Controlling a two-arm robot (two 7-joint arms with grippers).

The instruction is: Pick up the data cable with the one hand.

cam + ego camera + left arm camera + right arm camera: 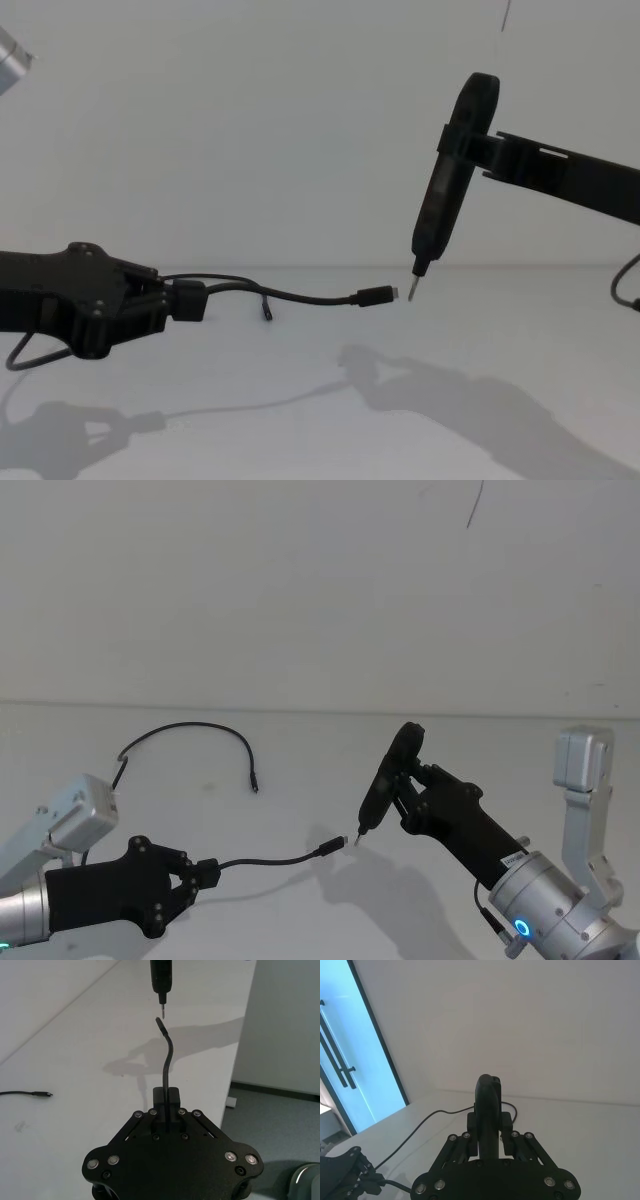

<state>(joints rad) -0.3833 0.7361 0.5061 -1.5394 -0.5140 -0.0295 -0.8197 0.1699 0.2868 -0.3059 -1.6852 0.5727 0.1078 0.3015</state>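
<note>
— While the left hand (205, 872) sits low at the near left of the white desk (300, 770), what has it got?

— Its fingers (178, 300) are clamped on the data cable (262, 861), a short way back from one plug. Beyond the fingertips, the free stretch of cord sticks out in the air and bends slightly, ending in a silver-tipped plug (377, 295) held above the desk.

— And the rest of the cord?

— Behind the left hand it runs back past the wrist, then arcs over the desk farther off, with the other plug (254, 787) lying flat on the surface, well apart from the hand.

— Where is the right hand (408, 780)?

— Raised across from the left one, closed on a black pen-shaped tool (448, 180). The tool hangs nearly upright, tilted a little, metal tip down.

— How close is that tip to the plug?

— Just beside it, straight ahead of the left hand's fingertips. From the chest view a small gap shows between them; from the left wrist view the tip (162, 1011) sits just past the plug's end.
</note>
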